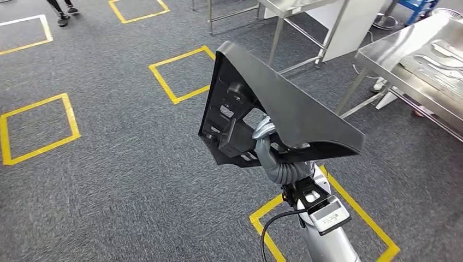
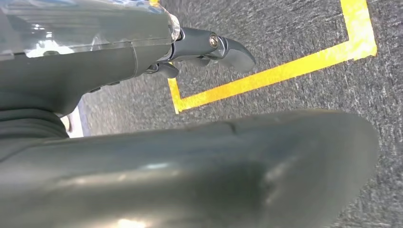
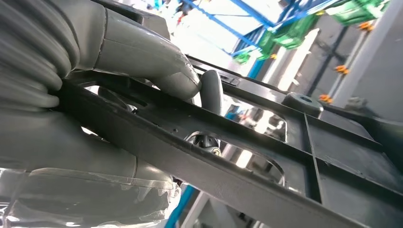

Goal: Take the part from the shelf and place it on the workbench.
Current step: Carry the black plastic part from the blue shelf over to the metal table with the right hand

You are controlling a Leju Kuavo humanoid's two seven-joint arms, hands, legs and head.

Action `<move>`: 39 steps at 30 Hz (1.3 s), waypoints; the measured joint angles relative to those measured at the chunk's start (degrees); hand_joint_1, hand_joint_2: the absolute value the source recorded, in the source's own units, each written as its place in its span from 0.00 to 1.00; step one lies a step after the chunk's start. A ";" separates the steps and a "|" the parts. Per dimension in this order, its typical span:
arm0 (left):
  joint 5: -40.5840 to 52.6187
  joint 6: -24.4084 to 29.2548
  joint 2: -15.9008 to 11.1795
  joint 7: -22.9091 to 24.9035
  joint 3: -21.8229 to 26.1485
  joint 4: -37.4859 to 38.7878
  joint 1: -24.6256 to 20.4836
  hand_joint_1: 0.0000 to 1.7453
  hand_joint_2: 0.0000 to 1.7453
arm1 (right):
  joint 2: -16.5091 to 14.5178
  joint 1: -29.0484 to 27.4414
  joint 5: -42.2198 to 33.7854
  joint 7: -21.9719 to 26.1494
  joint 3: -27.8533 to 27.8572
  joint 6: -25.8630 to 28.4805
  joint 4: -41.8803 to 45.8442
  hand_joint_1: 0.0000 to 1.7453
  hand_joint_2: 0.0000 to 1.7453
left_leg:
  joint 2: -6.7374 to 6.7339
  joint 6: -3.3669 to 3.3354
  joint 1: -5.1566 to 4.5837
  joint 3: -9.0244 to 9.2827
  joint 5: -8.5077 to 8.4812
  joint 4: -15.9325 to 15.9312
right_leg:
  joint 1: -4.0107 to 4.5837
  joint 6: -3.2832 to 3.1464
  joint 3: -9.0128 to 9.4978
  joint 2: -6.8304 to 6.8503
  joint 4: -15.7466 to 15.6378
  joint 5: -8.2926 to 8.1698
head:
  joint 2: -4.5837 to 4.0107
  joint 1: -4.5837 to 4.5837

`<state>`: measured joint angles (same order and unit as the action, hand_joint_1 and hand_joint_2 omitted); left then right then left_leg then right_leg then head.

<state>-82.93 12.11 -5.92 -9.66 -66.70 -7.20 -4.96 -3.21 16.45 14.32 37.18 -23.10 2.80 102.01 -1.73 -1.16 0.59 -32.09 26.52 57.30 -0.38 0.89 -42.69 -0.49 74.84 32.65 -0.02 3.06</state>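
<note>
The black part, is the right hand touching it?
Touching. The right wrist view shows the right hand gripping a rib of the black part, thumb pressed on it.

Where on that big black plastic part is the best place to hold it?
On the black part, grip a rib beside a cutout on its open, ribbed underside, as the right hand does: fingers hook through there, while the other face is smooth and broad.

- The silver, tube-shaped right forearm (image 1: 327,240) carries a white camera and a thin black cable looping off beside it.
- The right hand (image 1: 266,143) has a grey ribbed wrist cover and a shiny grey thumb.
- The left hand (image 2: 142,52) shows smooth grey shells, a clear glossy film, and a screw in one dark finger.
</note>
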 joint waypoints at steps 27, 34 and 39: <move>0.00 0.32 -3.64 -1.25 -0.05 0.20 -0.46 0.00 0.00 | -0.25 -1.37 -4.82 -1.20 1.78 1.52 -6.20 1.00 1.00 | 2.58 0.54 0.66 -0.34 -0.54 -0.22 | 0.56 -0.19 4.60 -2.16 -9.82 -3.15 | 0.00 0.00; 0.04 -0.71 -3.94 -0.51 -1.41 0.27 -0.68 0.00 0.00 | -0.14 -3.79 -4.69 -1.08 3.11 3.22 -6.25 1.00 1.00 | -1.79 0.91 0.34 0.16 0.08 -0.16 | -0.05 0.21 6.46 2.60 -12.67 -5.89 | 0.00 0.00; 0.04 -0.73 -4.00 -0.06 -1.95 0.28 -1.07 0.00 0.00 | -0.02 -4.62 -4.43 -0.90 3.71 3.47 -6.18 1.00 1.00 | -3.64 2.55 0.19 0.84 0.85 -0.03 | 0.56 -1.32 8.56 2.41 -17.29 -6.94 | 0.00 0.00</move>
<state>-82.88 11.38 -9.92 -9.73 -68.65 -6.92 -6.03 -3.24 11.83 9.89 36.29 -19.39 6.27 95.83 -5.37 1.39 0.78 -31.25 27.37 57.28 0.18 -0.43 -34.13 1.93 57.56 25.71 -0.02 3.06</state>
